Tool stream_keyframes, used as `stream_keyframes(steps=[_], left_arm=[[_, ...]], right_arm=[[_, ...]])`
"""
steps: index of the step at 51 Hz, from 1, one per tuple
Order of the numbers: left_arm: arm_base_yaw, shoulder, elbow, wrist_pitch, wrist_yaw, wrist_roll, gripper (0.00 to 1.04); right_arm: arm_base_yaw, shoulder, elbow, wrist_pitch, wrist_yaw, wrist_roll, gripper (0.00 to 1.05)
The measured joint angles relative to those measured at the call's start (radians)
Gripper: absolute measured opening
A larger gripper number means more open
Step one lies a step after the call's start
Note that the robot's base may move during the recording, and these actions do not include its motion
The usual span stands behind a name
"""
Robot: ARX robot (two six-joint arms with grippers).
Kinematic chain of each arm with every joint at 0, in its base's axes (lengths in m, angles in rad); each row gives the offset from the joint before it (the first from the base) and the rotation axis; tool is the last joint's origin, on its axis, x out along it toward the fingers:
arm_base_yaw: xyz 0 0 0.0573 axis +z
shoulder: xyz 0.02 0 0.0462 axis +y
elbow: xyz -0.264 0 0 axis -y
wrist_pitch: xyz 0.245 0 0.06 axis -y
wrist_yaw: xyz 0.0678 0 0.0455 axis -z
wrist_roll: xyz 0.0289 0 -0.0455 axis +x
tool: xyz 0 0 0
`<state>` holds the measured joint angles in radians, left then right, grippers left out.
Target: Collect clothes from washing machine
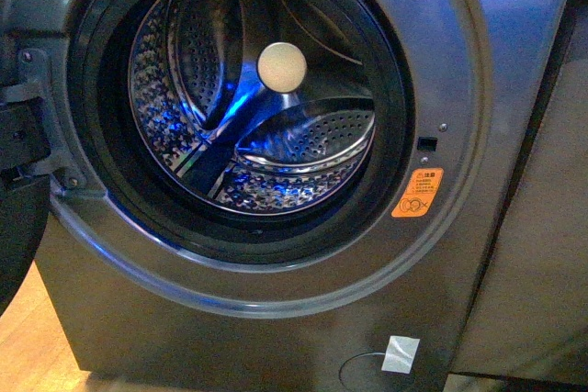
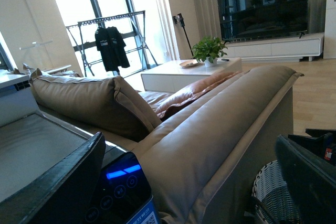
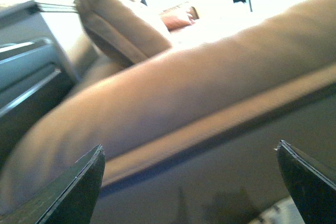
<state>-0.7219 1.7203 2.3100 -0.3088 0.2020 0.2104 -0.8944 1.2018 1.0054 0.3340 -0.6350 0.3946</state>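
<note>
Left gripper (image 2: 189, 148) jaws spread wide, nothing between them — right gripper (image 3: 190, 150) likewise, both facing a beige sofa (image 2: 220, 129). Washing machine (image 1: 230, 337) fills the front view, porthole uncovered, perforated drum (image 1: 184, 71) exposed; whereabouts of the clothes cannot be told.
</note>
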Motion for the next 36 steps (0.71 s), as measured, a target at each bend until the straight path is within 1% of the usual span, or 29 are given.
stream_keyframes(steps=[7,14,18,19,22,25,26,30,31,32,33,34,36], left_arm=[[0.0,0.0,0.0,0.0,0.0,0.0,0.98],[0.0,0.0,0.0,0.0,0.0,0.0,0.98],[0.0,0.0,0.0,0.0,0.0,0.0,0.98],[0.0,0.0,0.0,0.0,0.0,0.0,0.98],[0.0,0.0,0.0,0.0,0.0,0.0,0.98],[0.0,0.0,0.0,0.0,0.0,0.0,0.98],[0.0,0.0,0.0,0.0,0.0,0.0,0.98],[0.0,0.0,0.0,0.0,0.0,0.0,0.98],[0.0,0.0,0.0,0.0,0.0,0.0,0.98],[0.0,0.0,0.0,0.0,0.0,0.0,0.98],[0.0,0.0,0.0,0.0,0.0,0.0,0.98],[0.0,0.0,0.0,0.0,0.0,0.0,0.98],[0.0,0.0,0.0,0.0,0.0,0.0,0.98]], right_arm=[[0.177,-0.167,-0.08,0.021,0.071,0.012,0.97],[0.417,-0.326,-0.205,0.035,0.192,-0.021,0.97],[0.563,-0.41,-0.296,0.046,0.282,-0.057,0.97],[0.58,-0.42,-0.308,0.052,0.294,-0.06,0.97],[0.743,-0.512,-0.425,0.089,0.418,-0.087,0.97],[0.86,-0.578,-0.518,0.134,0.517,-0.131,0.97],[0.92,-0.61,-0.568,0.16,0.568,-0.151,0.97],[1.062,-0.66,-0.703,0.274,0.692,-0.232,0.97],[1.089,-0.675,-0.719,0.254,0.731,-0.255,0.95],[1.115,-0.697,-0.724,0.162,0.792,-0.289,0.9],[1.119,-0.704,-0.726,0.129,0.808,-0.299,0.88],[1.121,-0.717,-0.729,0.066,0.83,-0.315,0.85],[1.116,-0.738,-0.747,-0.039,0.845,-0.337,0.78]])
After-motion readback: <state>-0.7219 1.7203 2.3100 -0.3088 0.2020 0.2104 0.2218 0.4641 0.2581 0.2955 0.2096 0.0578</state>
